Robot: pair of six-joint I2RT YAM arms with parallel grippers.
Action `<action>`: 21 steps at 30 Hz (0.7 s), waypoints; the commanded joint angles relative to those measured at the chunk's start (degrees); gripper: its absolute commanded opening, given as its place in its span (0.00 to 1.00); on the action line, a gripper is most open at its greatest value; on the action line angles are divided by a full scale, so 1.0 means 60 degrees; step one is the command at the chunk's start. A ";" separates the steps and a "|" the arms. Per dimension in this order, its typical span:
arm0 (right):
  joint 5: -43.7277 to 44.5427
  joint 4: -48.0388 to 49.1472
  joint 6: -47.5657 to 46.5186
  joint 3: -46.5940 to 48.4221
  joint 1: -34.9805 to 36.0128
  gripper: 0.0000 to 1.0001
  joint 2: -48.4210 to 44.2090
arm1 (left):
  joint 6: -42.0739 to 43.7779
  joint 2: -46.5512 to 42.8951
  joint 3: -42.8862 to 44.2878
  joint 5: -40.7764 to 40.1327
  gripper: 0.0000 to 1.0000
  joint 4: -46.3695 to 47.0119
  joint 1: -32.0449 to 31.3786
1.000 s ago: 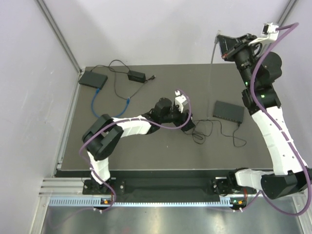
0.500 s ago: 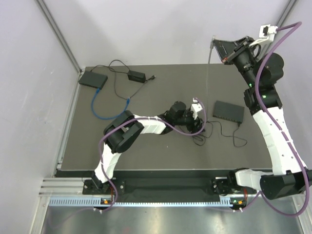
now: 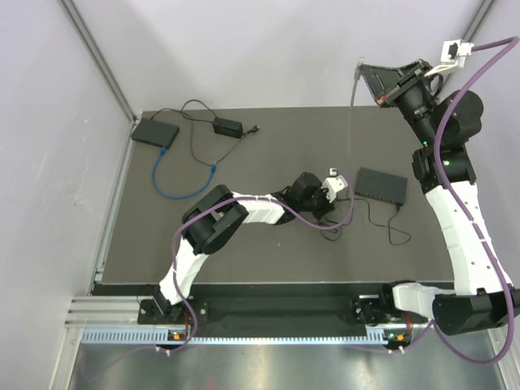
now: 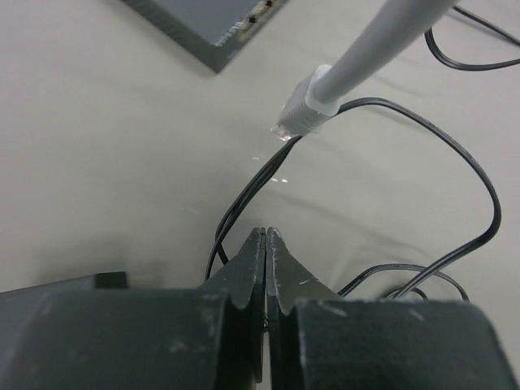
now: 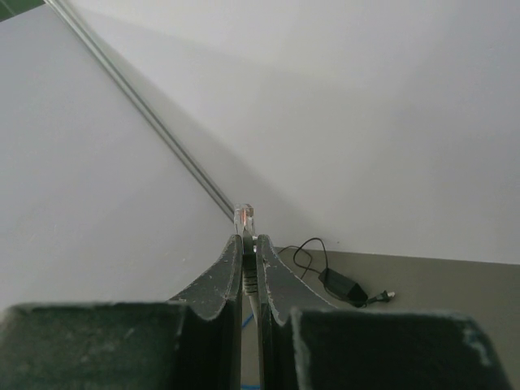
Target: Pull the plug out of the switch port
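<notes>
One cable [image 3: 349,122] hangs upright from the right gripper [image 5: 249,240], which is clamped on it high up. Its free plug [image 4: 302,114] points down beside the switch [image 3: 382,185], unplugged. The left gripper [image 4: 266,236] is closed and empty.

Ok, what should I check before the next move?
1. Hold: right gripper shut on gray Ethernet cable: ok.
2. Unplugged: lower plug hangs free of network switch: ok.
3. Spare arm: left gripper shut, nothing visible in it: ok.
4. Snag: black power cord clear of left gripper: cannot tell, it runs under the tip.
5. Base: network switch flat on table: ok.
</notes>
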 commanded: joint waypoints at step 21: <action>-0.0037 0.1291 -0.0581 -0.1403 -0.0127 0.00 -0.0805 | -0.0319 -0.2360 0.0106 0.0972 0.17 -0.0955 -0.0476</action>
